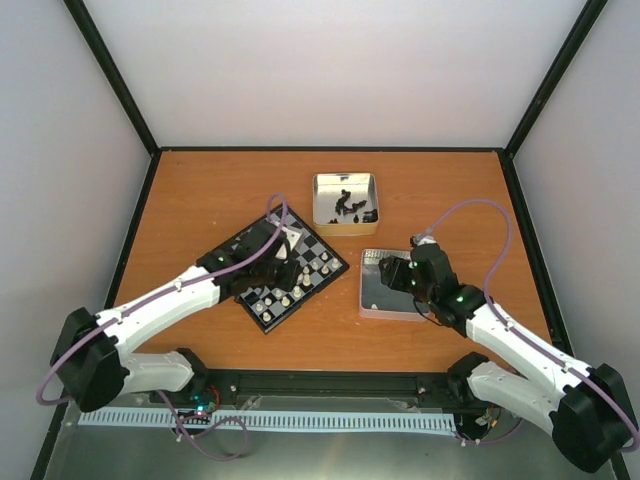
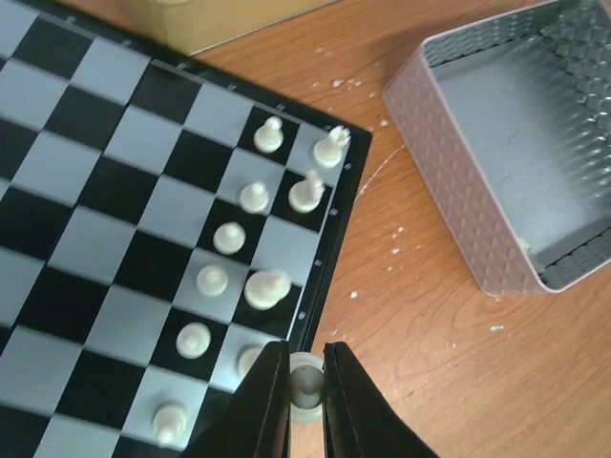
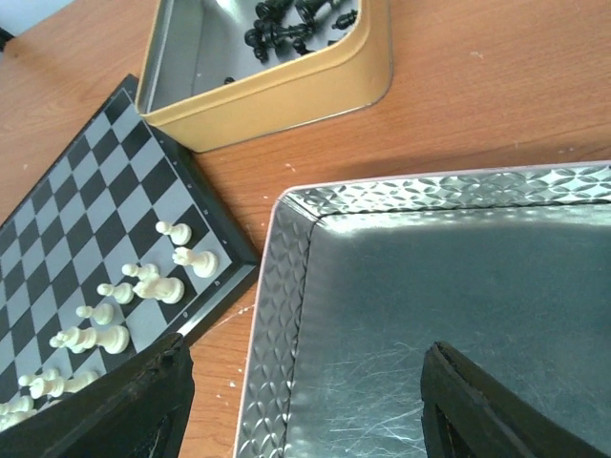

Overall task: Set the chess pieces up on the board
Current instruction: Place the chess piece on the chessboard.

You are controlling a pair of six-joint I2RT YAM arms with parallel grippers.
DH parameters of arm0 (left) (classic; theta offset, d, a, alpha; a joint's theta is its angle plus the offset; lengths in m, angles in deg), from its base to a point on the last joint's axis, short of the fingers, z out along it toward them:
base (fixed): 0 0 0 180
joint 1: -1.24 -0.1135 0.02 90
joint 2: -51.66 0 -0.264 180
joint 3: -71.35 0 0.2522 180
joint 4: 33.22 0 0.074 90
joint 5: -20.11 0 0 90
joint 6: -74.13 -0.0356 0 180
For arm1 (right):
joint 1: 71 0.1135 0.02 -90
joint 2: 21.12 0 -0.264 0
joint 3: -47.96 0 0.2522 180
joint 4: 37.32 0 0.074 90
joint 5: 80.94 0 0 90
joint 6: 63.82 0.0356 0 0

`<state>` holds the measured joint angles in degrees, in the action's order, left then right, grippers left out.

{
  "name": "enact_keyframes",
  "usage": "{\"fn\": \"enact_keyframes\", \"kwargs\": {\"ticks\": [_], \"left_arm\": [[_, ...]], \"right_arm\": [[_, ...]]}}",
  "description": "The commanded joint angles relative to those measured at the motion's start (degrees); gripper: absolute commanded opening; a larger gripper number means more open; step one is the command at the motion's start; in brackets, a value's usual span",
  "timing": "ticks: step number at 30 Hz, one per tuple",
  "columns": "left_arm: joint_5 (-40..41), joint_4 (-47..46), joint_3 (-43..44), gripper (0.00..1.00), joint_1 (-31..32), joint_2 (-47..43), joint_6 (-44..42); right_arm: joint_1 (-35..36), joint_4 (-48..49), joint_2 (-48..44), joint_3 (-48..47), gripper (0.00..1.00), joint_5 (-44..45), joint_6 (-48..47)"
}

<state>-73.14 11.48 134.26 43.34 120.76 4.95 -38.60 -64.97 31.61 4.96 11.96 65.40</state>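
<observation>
On the table (image 1: 200, 190), the board (image 2: 105, 181) is carrying white chessmen (image 2: 253, 197) along one edge; the left fingers (image 2: 263, 410) are pinching another white piece (image 2: 305, 382) over its rim, probably needing lowering onto a free square; the right fingers (image 3: 134, 410) are hanging spread above the silver tin (image 3: 286, 315), showing no pieces; the gold tin (image 3: 286, 95) is holding black chessmen (image 3: 277, 29).

The wooden table (image 1: 200, 190) bears 3 things: the board (image 3: 86, 219), a gold tin (image 1: 347, 228) and a silver tin (image 1: 380, 302). The gold tin touches the board; the silver tin lies apart.

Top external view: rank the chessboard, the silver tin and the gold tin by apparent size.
Largest: chessboard.
Then silver tin, then gold tin.
</observation>
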Motion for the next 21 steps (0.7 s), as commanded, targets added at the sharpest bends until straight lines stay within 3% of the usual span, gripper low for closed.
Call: {"fn": "enact_keyframes", "kwargs": {"ticks": [1,9,14,21], "left_arm": [[-0.43,-8.59,2.5,0.06,1.88,4.11,-5.56],[0.89,-13.25,6.12,0.06,2.62,13.57,-10.55],[-3.62,-16.25,5.63,0.07,2.63,15.99,-13.33],[-1.88,-16.61,6.08,0.07,2.63,20.13,-13.9]], "right_arm": [[-0.06,1.36,1.46,-0.87,0.66,2.7,1.67],[-0.24,0.64,1.4,0.09,0.66,3.56,4.06],[-0.24,0.55,1.33,0.69,0.66,3.7,4.73],[-0.32,0.22,1.7,0.83,0.66,3.7,4.52]]}}
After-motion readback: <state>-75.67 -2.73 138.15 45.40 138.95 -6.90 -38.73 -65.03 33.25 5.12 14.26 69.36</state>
